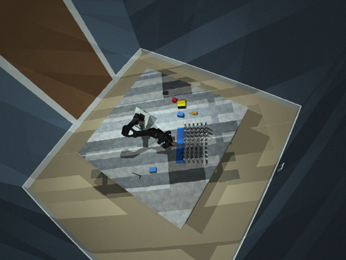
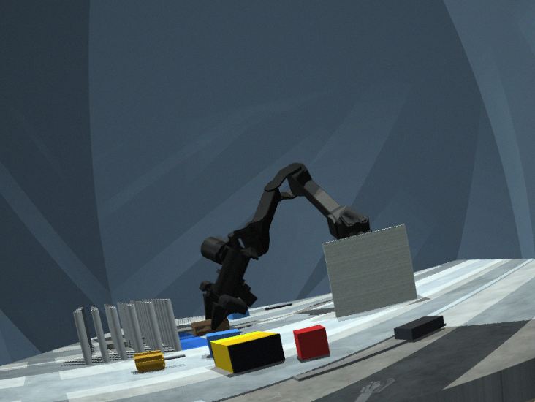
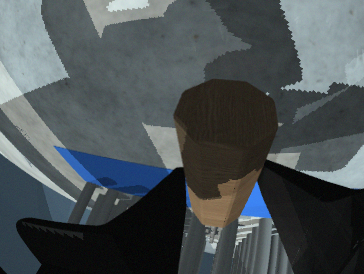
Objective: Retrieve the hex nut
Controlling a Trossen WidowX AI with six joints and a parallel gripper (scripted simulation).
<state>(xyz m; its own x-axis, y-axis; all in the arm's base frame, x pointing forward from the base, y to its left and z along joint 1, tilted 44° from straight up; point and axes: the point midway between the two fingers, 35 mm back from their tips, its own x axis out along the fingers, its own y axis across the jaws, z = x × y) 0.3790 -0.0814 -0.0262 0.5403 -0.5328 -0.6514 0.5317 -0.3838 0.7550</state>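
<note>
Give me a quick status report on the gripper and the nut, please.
Gripper shut on wooden handle. Nut not discernible. Standing spacers crowd the way ahead.

From here, the strip point(image 1: 179, 154) point(image 2: 193, 343) point(image 3: 115, 172) is blue. Beyond the yellow-and-black block point(image 1: 181, 104) point(image 2: 248, 351) sits a red one point(image 1: 174, 100) point(image 2: 311, 342). The tabletop point(image 1: 176, 201) point(image 2: 488, 298) point(image 3: 125, 65) shows mottled grey.
</note>
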